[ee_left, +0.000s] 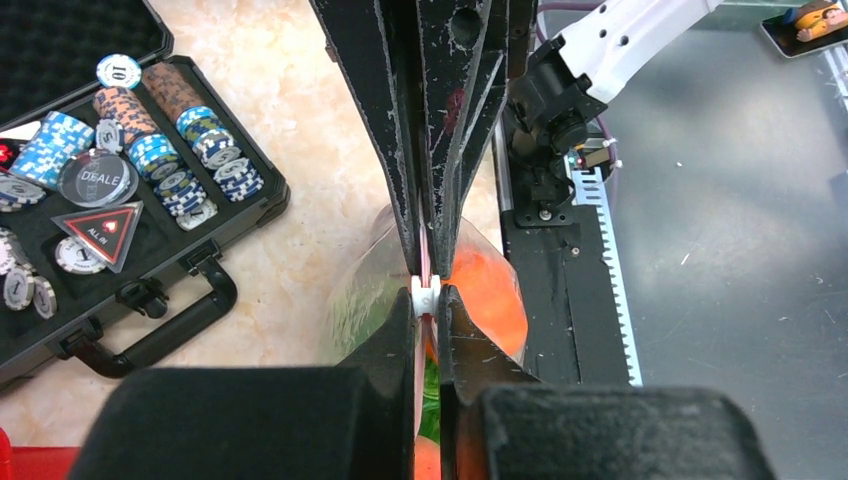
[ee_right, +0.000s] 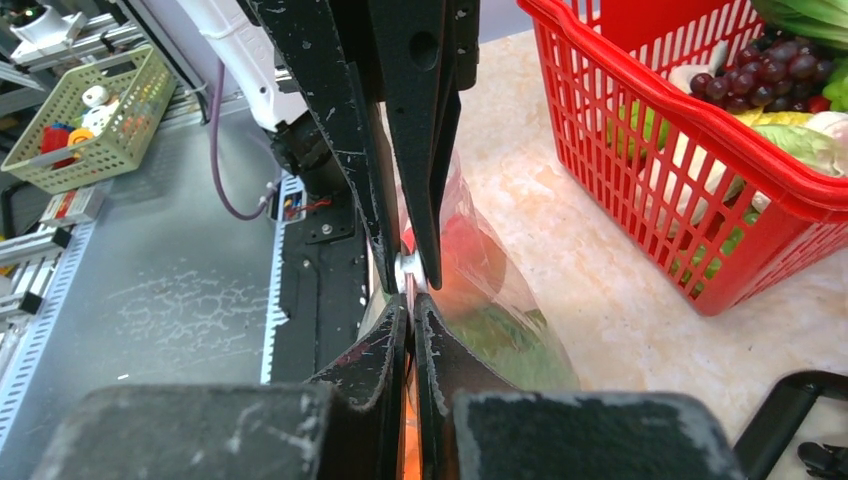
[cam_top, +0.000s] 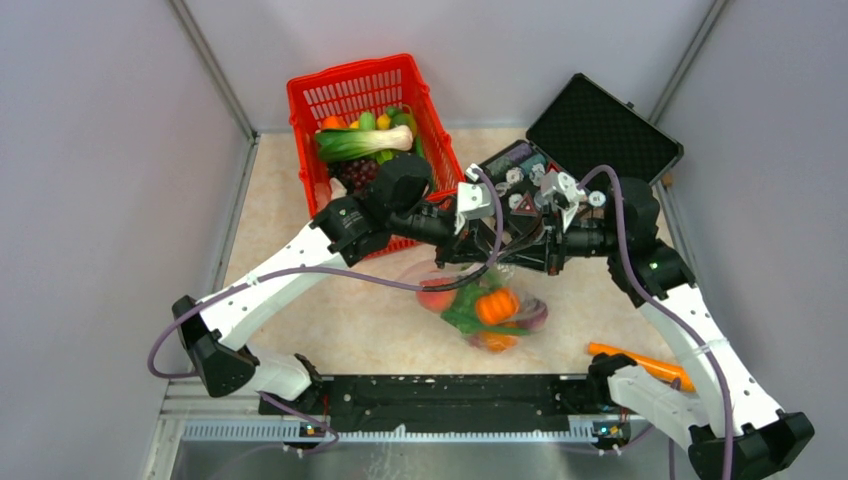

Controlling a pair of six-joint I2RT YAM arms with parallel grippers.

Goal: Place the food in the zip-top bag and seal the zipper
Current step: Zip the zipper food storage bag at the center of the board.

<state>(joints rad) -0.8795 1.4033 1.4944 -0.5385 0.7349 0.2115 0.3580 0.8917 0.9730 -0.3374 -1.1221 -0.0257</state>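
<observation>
Both arms bend in from the near edge and meet tip to tip over the tabletop (cam_top: 340, 320). The zip-top bag (cam_top: 536, 310), stuffed with food (cam_top: 496, 305), sags just below. Left fingers (ee_left: 395, 345) and right fingers (ee_right: 380, 350) are both pinched on the zipper (ee_left: 429, 255). The red basket (cam_top: 350, 68) and black case (cam_top: 600, 125) sit behind.

I see a beige marbled tabletop (cam_top: 340, 330) under even light. Plain grey panels box it in: left panel (cam_top: 90, 150), back panel (cam_top: 480, 50), right panel (cam_top: 780, 120). A scuffed metal bench (ee_right: 150, 300) lies in front of the tabletop.
</observation>
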